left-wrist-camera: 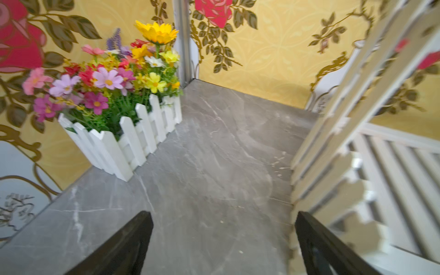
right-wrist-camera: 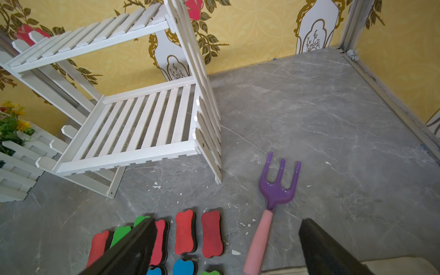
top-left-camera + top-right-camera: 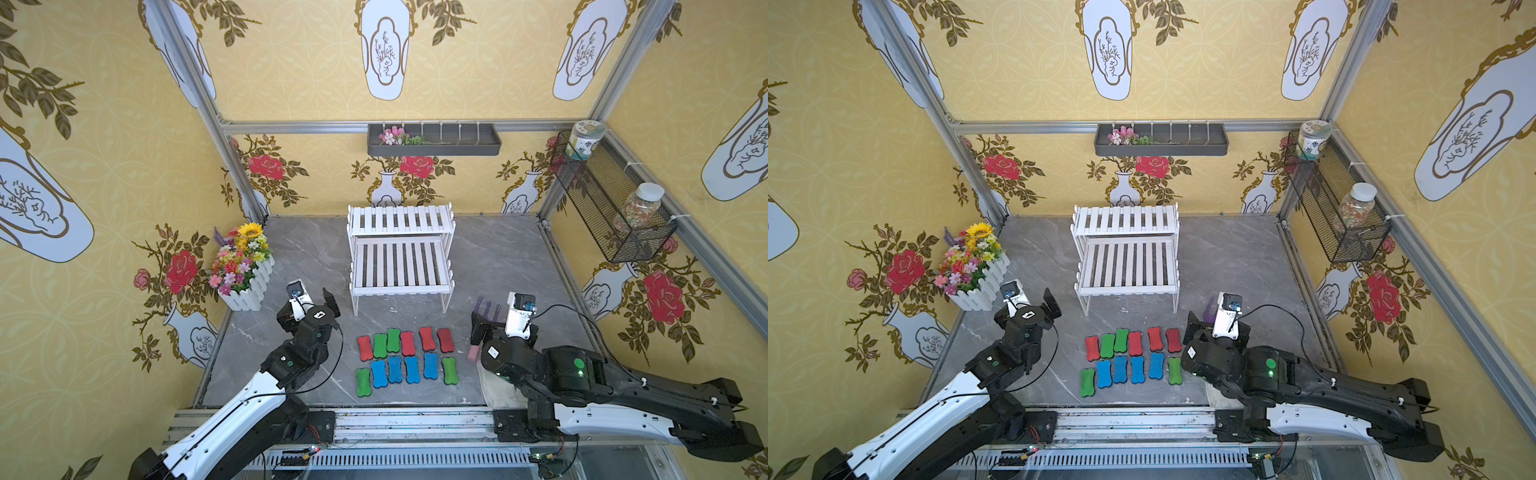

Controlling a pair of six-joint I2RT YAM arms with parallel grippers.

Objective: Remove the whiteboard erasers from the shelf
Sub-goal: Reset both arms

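Closest in, two black fingers frame each wrist view. The left gripper (image 1: pixel 223 240) has its jaws spread wide with only bare grey table (image 1: pixel 214 154) between them: released, holding nothing. Same story for the right gripper (image 2: pixel 227 223), jaws apart and empty.

And the shelf (image 3: pixel 401 287)? Both slatted tiers are bare in both top views. The whiteboard erasers (image 3: pixel 407 343), all twelve, lie flat on the table just in front of the shelf on the robot's side. They sit in two tidy rows, reds and greens nearer the shelf, blues and greens behind. By my reckoning the job looks finished, with nothing left to lift.

So the danger now is undoing it. The left gripper hangs just off the shelf's left front leg, between the shelf and the flower box (image 3: pixel 245 266). A careless swing there could clip that thin leg and shove the light rack, or catch the picket box.

The right gripper hovers in front of the shelf's right front corner, past the end of the red erasers. The purple-and-pink toy rake (image 2: pixel 277 190) lies just beside them. A low sweep could drag the rake into the rows or scatter the pads, and open jaws make a wider broom.
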